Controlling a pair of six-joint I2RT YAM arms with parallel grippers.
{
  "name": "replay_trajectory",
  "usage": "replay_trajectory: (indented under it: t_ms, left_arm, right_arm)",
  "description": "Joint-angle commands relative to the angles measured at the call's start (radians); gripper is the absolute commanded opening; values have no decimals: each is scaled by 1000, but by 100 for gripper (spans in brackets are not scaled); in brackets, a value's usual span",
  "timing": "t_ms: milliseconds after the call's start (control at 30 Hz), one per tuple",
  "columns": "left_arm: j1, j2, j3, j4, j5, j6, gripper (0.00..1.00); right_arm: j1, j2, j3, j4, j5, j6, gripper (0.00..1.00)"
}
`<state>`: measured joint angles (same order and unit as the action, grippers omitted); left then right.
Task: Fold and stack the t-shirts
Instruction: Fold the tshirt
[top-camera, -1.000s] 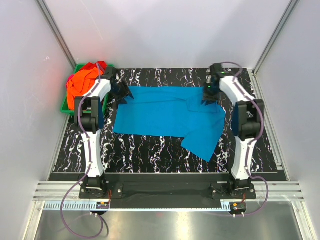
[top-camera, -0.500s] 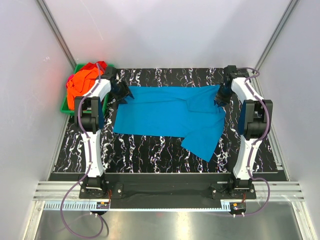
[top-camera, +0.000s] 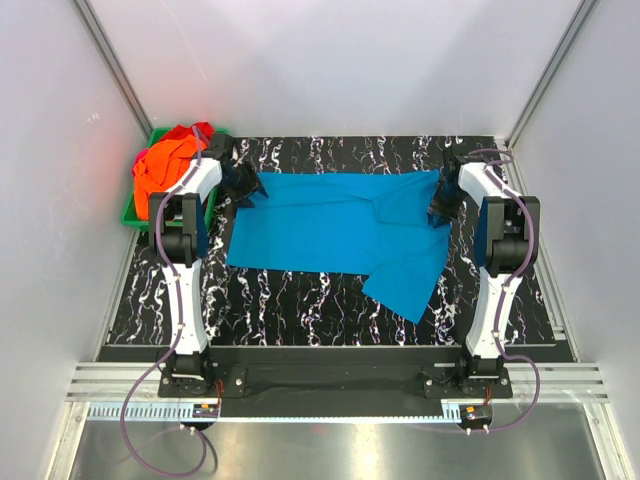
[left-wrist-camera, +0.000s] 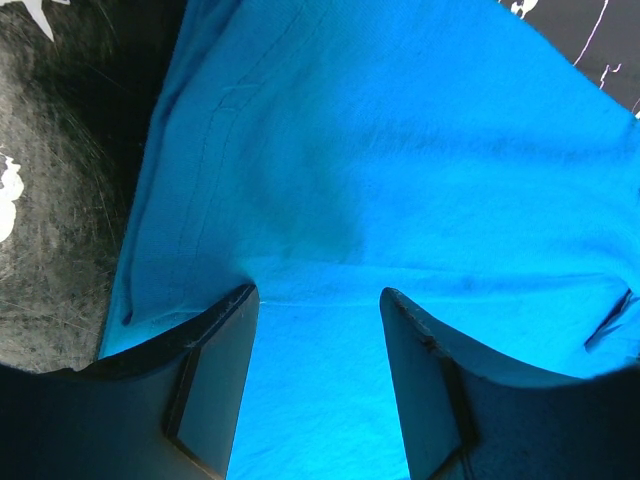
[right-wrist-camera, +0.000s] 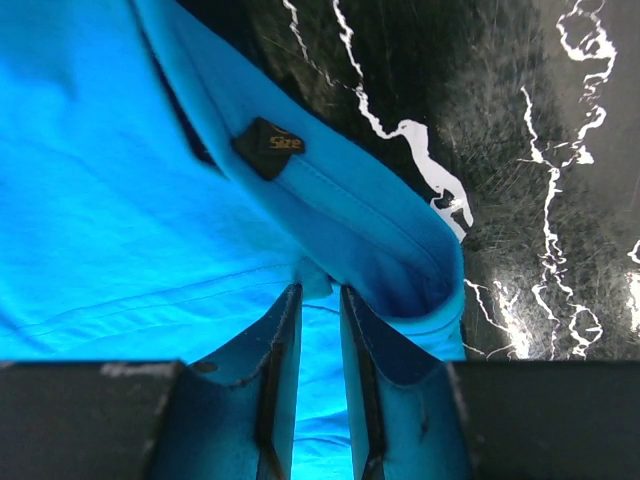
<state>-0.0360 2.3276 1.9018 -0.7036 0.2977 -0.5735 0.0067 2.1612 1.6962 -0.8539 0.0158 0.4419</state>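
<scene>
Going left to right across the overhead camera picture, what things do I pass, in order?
green bin heaped with orange t-shirts → left gripper → turquoise t-shirt → right gripper

Small dark tag (right-wrist-camera: 268, 146) inside collar of turquoise t-shirt (right-wrist-camera: 100, 200) reads "Size" (gold lettering, tilted).
</scene>
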Motion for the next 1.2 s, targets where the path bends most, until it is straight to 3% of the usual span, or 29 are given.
replay_trajectory:
  t_ms: [0, 333, 1167]
  left_arm:
    - [12, -8, -32, -11, -29, 11, 59]
    - [12, -11, -43, -7, -32, 8, 60]
    - [10, -16, -53, 1, -28, 3, 60]
  right_arm:
    - [4, 3, -21, 35, 7, 11, 29]
    - [6, 8, -18, 47, 29, 4, 14]
    - [6, -8, -3, 69, 35, 4, 27]
